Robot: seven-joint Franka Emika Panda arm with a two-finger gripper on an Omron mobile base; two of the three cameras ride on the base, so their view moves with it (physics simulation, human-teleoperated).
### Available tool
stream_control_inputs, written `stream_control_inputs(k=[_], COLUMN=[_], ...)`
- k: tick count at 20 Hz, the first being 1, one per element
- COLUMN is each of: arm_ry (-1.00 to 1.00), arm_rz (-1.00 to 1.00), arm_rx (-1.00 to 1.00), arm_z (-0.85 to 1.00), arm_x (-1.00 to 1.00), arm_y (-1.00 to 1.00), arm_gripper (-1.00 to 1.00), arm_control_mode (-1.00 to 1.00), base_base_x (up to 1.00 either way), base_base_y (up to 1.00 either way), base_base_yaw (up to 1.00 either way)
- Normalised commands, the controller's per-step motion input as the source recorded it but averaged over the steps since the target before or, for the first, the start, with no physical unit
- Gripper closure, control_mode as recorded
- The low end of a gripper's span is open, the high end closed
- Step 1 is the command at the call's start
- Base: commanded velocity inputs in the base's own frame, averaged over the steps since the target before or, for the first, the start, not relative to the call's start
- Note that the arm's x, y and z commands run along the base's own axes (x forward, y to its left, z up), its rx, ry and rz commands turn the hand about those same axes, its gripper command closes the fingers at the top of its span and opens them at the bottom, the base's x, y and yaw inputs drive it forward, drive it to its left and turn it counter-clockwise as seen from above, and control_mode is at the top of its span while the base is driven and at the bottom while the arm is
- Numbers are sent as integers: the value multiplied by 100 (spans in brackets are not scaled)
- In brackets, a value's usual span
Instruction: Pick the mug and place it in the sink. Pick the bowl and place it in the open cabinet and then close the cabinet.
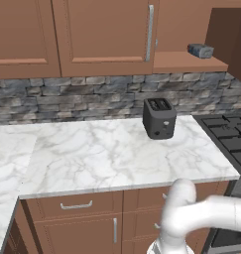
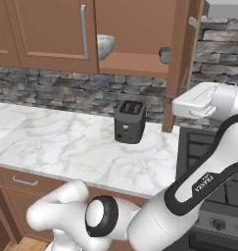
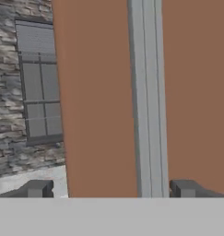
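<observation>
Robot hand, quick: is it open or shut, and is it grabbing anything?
Gripper: open, holding nothing. Its fingers sit wide apart, facing the open cabinet door and its silver handle.

the bowl (image 2: 105, 47) is half hidden behind a cabinet (image 2: 52, 34) door, its left side unseen.

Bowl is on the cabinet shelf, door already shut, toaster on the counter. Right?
Not quite: the door is open, swung out edge-on in the right base view. The bowl does sit on the cabinet shelf, and the toaster is on the counter.
</observation>
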Motion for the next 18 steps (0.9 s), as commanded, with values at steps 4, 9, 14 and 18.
stream_control_inputs(k=[4, 9, 14, 18], arm_ry=[-10, -15, -6, 6], arm_rz=[-13, -30, -48, -50], arm_rx=[0, 0, 0, 0], arm_z=[-4, -12, -11, -2], arm_x=[0, -2, 14, 42], arm_y=[86, 100, 100, 97], arm_gripper=[-100, -100, -100, -100], arm_control_mode=[-100, -100, -100, -100], base_base_x=[0, 0, 0, 0], base_base_y=[0, 0, 0, 0], base_base_yaw=[0, 0, 0, 0])
